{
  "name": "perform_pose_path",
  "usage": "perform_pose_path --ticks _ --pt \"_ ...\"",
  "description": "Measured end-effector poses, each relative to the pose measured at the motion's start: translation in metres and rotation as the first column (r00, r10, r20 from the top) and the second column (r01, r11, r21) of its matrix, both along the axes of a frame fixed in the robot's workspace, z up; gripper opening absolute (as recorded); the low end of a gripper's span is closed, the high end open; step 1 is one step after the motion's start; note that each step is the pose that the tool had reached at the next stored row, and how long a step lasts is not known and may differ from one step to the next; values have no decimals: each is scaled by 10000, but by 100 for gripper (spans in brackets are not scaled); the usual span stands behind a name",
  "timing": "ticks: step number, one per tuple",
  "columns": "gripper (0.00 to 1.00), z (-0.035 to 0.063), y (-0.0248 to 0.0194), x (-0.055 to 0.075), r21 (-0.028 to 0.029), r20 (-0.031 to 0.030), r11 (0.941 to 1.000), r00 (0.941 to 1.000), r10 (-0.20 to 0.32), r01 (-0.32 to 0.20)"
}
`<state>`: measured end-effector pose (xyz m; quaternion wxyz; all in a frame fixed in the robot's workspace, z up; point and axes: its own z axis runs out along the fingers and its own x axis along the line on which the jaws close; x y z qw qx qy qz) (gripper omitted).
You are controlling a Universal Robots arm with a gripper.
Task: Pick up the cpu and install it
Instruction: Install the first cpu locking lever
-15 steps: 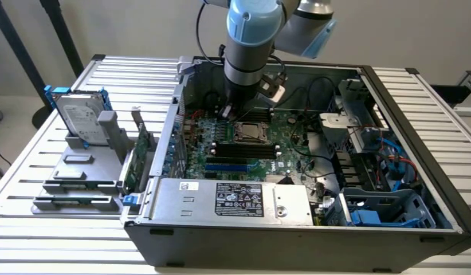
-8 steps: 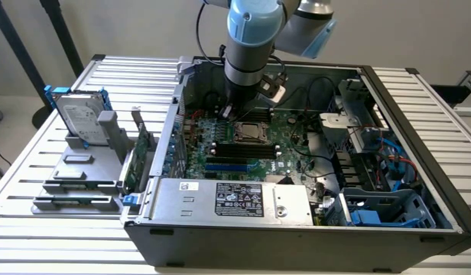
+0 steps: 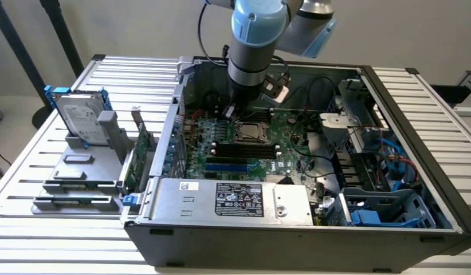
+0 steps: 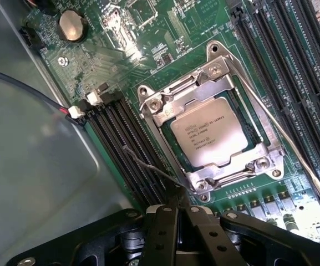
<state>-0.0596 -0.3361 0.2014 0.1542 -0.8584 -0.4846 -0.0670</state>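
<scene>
The cpu (image 4: 209, 133) is a small square chip with a shiny silver top. It lies flat in the motherboard socket, framed by the metal socket bracket (image 4: 154, 102). In the exterior view the cpu (image 3: 251, 131) sits just below the arm's wrist. My gripper (image 4: 176, 209) is shut, its black fingers pressed together with nothing between them. The tips hover beside one corner of the socket, at the end of a thin wire lever (image 4: 148, 165). Whether they touch the lever I cannot tell. In the exterior view the gripper (image 3: 234, 113) hangs inside the open computer case.
Black memory slots (image 4: 121, 149) run beside the socket. A grey power supply (image 3: 235, 200) fills the case's near side. Cables and blue drive bays (image 3: 381, 172) crowd the exterior view's right. Outside the case at the exterior view's left stand a hard drive (image 3: 79, 117) and a green card (image 3: 140, 152).
</scene>
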Motion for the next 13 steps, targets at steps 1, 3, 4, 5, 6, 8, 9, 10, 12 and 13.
perform_pose_path --ticks 1,3,4,5,6,8,9,10,12,13 --pt "11 0 0 9 0 0 10000 10000 0 0" --pt "11 -2 0 28 0 1 10000 10000 0 0" --pt "11 -2 0 39 1 0 10000 10000 0 0" --pt "11 -3 0 49 0 0 10000 10000 0 0" --pt "11 -3 0 59 0 0 10000 10000 0 0" --pt "11 -5 0 75 1 0 10000 10000 1 -1" --pt "11 -6 0 81 1 0 10000 10000 0 0" --pt "11 -7 0 86 0 -2 10000 10000 0 0" --pt "11 -11 0 97 -2 -5 10000 10000 0 0" --pt "11 -13 0 103 -3 -6 10000 10000 1 -1"
